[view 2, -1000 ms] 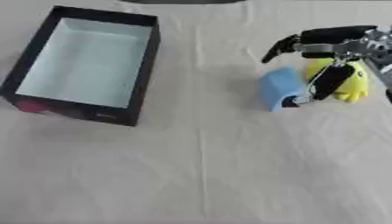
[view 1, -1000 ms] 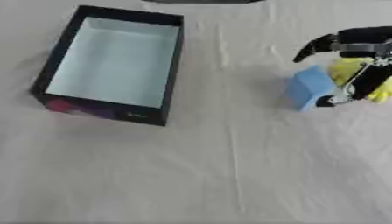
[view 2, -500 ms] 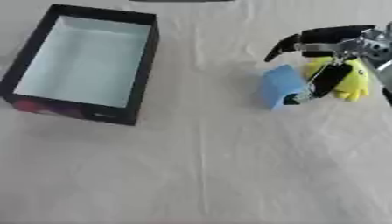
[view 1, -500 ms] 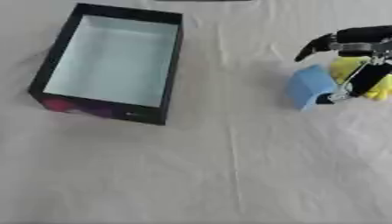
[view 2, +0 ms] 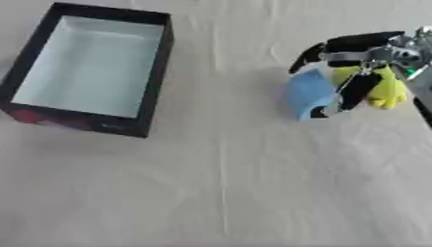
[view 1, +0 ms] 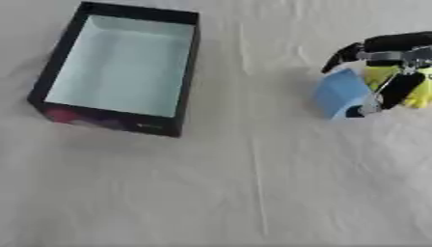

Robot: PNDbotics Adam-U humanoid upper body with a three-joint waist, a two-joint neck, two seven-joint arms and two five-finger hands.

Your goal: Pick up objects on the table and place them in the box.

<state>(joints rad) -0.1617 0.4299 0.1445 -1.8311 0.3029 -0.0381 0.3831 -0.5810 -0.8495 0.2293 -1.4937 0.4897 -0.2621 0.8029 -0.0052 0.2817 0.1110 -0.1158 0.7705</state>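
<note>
At the table's right, the robot's black right hand curls its fingers by a light blue block, seemingly soft and light, best gripped across its flat sides, beside a yellow plush toy, well apart from the black-walled box at far left.

The right hand is cut off by the right edge in both views, so its palm and arm barely show. Its dark fingers cover part of the yellow thing, whose shape cannot be made out; in the left eye view the picture's edge also cuts it. Whether the fingers touch the blue block or only hang over it is unclear. The box's near outer wall carries blurred pink markings that cannot be read. The table runs off every edge.
</note>
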